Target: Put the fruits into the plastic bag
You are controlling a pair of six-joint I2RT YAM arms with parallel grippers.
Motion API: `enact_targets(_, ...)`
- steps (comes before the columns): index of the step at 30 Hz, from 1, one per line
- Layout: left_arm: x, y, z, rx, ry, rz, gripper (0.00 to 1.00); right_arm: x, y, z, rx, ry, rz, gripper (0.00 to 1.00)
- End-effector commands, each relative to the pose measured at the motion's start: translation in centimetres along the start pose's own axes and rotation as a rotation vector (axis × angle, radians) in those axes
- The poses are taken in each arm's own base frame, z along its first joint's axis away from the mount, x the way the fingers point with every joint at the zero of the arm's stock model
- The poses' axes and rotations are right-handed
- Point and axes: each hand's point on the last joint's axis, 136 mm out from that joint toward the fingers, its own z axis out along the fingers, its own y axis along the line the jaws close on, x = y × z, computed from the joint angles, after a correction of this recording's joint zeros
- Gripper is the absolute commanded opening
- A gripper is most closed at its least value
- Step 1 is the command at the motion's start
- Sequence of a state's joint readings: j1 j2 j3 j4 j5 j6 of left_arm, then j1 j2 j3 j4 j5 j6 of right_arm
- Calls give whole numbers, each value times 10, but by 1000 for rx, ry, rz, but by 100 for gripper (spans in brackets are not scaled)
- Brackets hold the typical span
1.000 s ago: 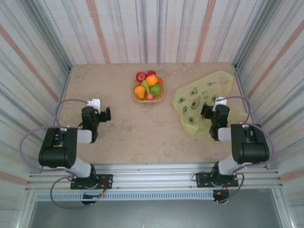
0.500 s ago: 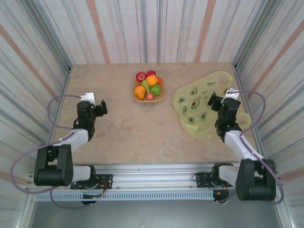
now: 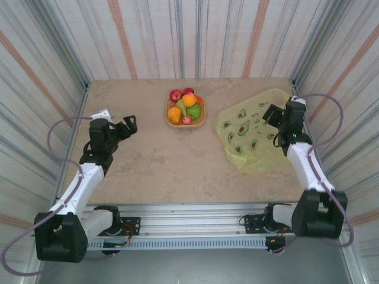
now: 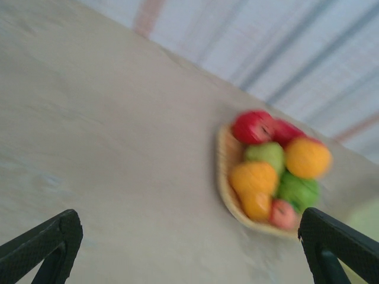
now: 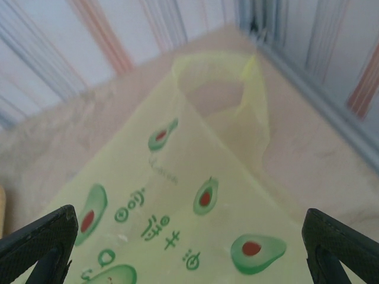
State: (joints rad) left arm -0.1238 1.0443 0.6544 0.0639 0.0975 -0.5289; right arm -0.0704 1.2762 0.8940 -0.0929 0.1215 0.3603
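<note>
Fruits (image 3: pixel 185 106) sat heaped in wicker tray (image 4: pixel 223 173), far centre of table. They lay ahead and to the right of left gripper (image 3: pixel 128 125), the nearer one, its jaws spread wide and empty. Plastic bag (image 3: pixel 249 135) lay flat on the right, handles toward far corner, just under right gripper (image 3: pixel 273 115), likewise spread, holding nothing.

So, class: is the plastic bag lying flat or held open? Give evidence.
Lying flat. The plastic bag is spread on the table, handle loop down on the surface; the fruits sit in the wicker tray.
</note>
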Motion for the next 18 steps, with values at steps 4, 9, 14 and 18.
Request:
enact_targets(4, 46, -68, -3, 140, 173, 78, 99, 27, 3, 53, 35, 218, 0, 99)
enact_targets(9, 63, -86, -2, 167, 221, 119, 99, 25, 3, 101, 3, 288, 83, 90)
enact_targets(14, 71, -87, -1, 168, 243, 122, 99, 24, 10, 141, -51, 334, 132, 85)
enact_targets(18, 75, -84, -1, 160, 258, 128, 99, 25, 15, 171, -75, 368, 141, 79)
